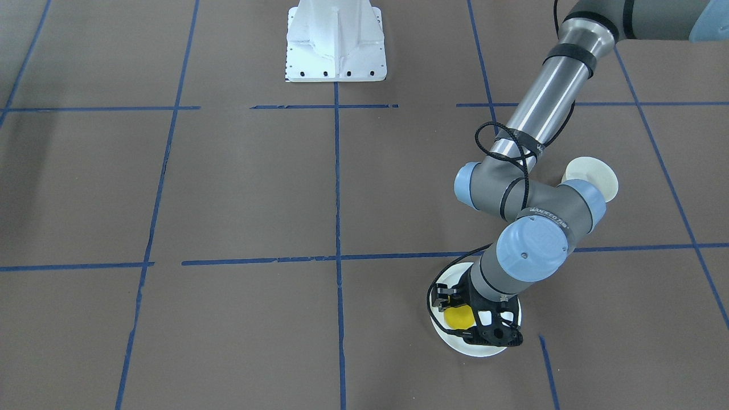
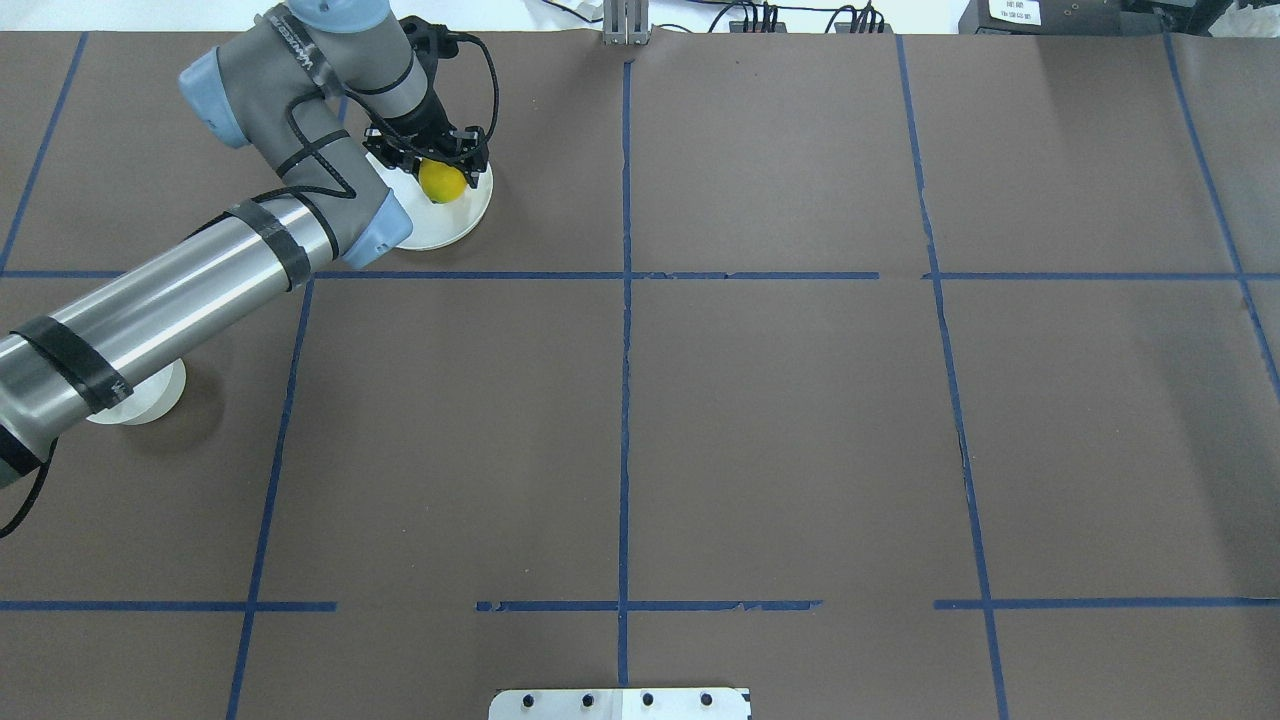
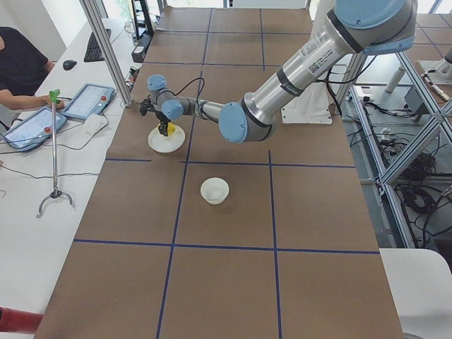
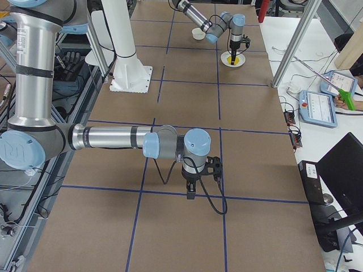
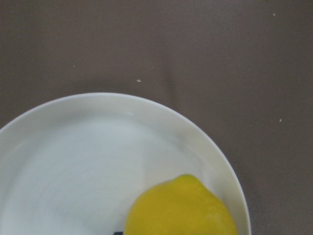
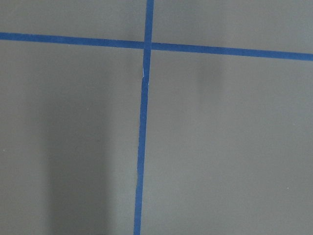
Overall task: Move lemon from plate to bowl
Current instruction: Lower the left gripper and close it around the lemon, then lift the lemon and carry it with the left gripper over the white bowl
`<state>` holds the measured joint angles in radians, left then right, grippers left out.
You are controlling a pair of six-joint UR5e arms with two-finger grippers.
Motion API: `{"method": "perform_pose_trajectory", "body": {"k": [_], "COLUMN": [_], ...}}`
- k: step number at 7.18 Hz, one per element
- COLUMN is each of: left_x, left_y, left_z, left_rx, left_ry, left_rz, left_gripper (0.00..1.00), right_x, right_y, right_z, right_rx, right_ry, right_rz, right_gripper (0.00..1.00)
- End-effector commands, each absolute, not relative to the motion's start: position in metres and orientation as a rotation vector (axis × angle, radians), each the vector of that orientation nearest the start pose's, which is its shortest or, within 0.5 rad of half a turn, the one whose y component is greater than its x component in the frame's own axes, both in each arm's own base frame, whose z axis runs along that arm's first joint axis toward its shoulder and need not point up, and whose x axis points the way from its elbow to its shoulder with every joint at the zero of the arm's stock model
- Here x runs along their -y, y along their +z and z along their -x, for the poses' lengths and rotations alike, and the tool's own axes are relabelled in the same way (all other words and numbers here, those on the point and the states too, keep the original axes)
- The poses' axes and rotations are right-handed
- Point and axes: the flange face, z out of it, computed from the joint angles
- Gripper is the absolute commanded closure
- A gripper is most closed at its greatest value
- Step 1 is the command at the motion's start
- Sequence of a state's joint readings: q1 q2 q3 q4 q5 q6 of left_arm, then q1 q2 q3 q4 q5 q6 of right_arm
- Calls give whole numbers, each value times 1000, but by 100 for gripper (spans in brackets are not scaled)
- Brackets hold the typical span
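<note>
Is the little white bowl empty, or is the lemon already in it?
Empty. The bowl shows a bare white inside; the lemon sits over the plate.

Bright yellow oval lemon [image 2: 441,181] sits over the flat white round plate [image 2: 450,228], toward its rim, while the small deep white bowl [image 3: 215,191] stands upright, well apart on the counter [image 2: 780,420].

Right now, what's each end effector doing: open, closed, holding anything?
Left end effector: closed on the lemon, over the plate.
Right end effector: holding nothing; whether it's open or closed cannot be told, seen only from the side.
</note>
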<state>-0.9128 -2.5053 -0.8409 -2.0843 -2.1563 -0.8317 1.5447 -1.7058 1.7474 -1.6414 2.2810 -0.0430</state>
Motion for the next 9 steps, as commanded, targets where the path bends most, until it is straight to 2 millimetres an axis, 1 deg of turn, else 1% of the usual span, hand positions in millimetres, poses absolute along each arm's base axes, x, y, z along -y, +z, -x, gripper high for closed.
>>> {"method": "perform_pose_trajectory", "body": {"k": [1, 2, 4, 5, 6, 7, 8, 9], "left_x": [718, 699, 636, 606, 582, 552, 518, 492], "left_y": [317, 317, 320, 346, 376, 417, 458, 488], "left_z": [-388, -361, -306, -286, -271, -247, -227, -210], "left_rx": [-929, -927, -917, -910, -882, -837, -850, -875], "left_ry": [21, 7, -12, -11, 1, -30, -28, -71], "left_rz": [-141, -136, -135, -140, -149, -172, -193, -198], "left_gripper": [100, 100, 100, 100, 100, 100, 100, 100], "right_x": [434, 434, 434, 434, 434, 434, 434, 434], "right_y": [646, 646, 646, 646, 646, 646, 646, 645], "right_z": [-57, -57, -57, -57, -57, -57, -57, -57], "right_rx": [710, 710, 710, 710, 709, 710, 709, 710], "right_ry": [-56, -56, -56, -56, -56, -56, -56, -56], "right_rz": [22, 22, 22, 22, 22, 22, 22, 20], "right_gripper": [0, 0, 0, 0, 0, 0, 0, 0]}}
